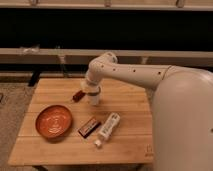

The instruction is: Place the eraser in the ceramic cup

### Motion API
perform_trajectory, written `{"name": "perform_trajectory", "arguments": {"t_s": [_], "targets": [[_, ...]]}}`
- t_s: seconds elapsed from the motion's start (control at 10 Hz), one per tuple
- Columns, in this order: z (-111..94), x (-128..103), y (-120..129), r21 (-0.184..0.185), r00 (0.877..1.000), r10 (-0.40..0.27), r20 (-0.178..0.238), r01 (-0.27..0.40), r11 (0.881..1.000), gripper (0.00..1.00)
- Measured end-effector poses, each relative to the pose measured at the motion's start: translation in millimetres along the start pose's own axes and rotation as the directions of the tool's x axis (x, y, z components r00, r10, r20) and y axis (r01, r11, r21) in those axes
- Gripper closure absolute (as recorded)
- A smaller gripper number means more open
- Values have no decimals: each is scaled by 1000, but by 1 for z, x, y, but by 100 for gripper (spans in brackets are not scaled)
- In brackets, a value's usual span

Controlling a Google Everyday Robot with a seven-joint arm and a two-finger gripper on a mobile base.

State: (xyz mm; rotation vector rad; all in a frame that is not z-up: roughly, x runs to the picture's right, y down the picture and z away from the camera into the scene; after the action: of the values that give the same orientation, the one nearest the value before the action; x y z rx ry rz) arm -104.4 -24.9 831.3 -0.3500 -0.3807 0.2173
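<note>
You are looking down at a wooden table (50, 150). The gripper (92, 91) is hanging at the end of a white arm (135, 75), which is spanning across from the robot's body on the right to the back middle of the table. The cup (94, 100) is standing upright directly beneath the gripper, which is covering its mouth. The gripper is apart, but you cannot tell what is lying inside the cup. The cup is showing as small, plain and white.

Counting from left to right:
- One orange bowl (52, 121) is sitting near the front left.
- One small red-brown thing (77, 95) is lying just left of the cup.
- One cup is standing under the gripper.
- One dark flat packet (89, 126) is lying in front of the cup.
- One white bottle (108, 126) is lying on its side just right of the packet.
</note>
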Motion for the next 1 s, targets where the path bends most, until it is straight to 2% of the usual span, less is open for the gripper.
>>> {"name": "perform_trajectory", "arguments": {"t_s": [0.1,0.2,1.0], "targets": [[1,0,0,1,1000,11,9,-11,1000,32],[2,-1,0,3,1000,20,17,-20,1000,30],[3,-14,4,13,996,44,76,-45,999,30]]}}
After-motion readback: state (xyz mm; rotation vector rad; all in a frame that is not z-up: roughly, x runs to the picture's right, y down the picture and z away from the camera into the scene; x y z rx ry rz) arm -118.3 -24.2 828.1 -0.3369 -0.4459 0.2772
